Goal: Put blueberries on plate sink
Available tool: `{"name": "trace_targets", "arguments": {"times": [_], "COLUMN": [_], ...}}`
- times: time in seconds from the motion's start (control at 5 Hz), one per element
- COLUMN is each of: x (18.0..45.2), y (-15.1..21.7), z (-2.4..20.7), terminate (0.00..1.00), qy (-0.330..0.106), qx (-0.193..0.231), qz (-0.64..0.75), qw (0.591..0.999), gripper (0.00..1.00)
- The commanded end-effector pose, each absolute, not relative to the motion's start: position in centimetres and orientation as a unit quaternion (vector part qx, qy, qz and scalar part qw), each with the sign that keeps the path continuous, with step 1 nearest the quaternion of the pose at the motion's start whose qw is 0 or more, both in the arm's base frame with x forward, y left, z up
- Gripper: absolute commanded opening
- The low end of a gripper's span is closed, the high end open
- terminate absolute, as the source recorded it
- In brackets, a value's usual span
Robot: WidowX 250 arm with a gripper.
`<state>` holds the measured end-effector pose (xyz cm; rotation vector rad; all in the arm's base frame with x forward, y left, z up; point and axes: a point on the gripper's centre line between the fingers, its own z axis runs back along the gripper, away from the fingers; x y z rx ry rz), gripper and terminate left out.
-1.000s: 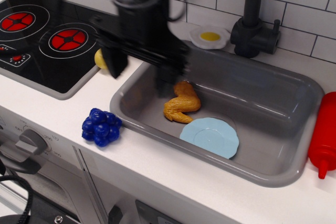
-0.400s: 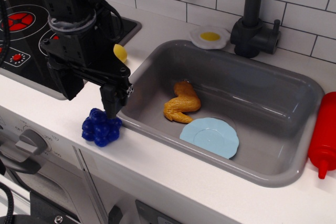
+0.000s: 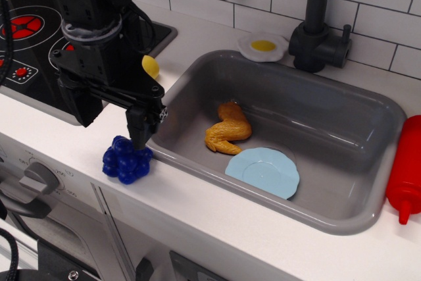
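We see the gripper [image 3: 113, 131] lowered over the front edge of the counter [image 3: 197, 208], its two dark fingers spread wide apart, one on the left near the stove and the other [image 3: 139, 129] coming down onto the right top of the blueberries [image 3: 127, 158]. Nothing is clamped between them; the right finger's tip looks to touch or nearly touch the clump, and we cannot tell which. The blueberries sit on the white counter just left of the sink [image 3: 358, 212], outside its rim. Inside the basin the light blue plate [image 3: 262, 172] lies flat on the floor toward the front, with a golden chicken piece [image 3: 227, 129] just beside it on the far left side. Behind the arm a yellow object [image 3: 150, 66] rests on the counter between the stove [image 3: 26, 37] and the sink. A fried-egg toy [image 3: 263, 47] lies by the black faucet [image 3: 314, 24], and a red bottle [image 3: 406, 169] lies at the right edge.
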<state>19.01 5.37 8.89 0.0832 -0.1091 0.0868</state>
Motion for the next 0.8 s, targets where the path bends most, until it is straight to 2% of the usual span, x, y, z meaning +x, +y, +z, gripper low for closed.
{"name": "trace_targets", "arguments": {"times": [0.0, 0.2, 0.4, 0.6], "x": [18.6, 19.0, 19.4, 19.7], "y": [6.1, 5.8, 5.5, 5.0], "z": [5.0, 4.0, 4.4, 4.5], "terminate": [0.0, 0.0, 0.0, 0.0], "qy": [-0.083, -0.09, -0.093, -0.086], "qx": [0.037, 0.042, 0.036, 0.034], "qz": [0.051, 0.049, 0.052, 0.059], "qw": [0.995, 0.994, 0.994, 0.994], "gripper": [1.0, 1.0, 1.0, 0.0]}}
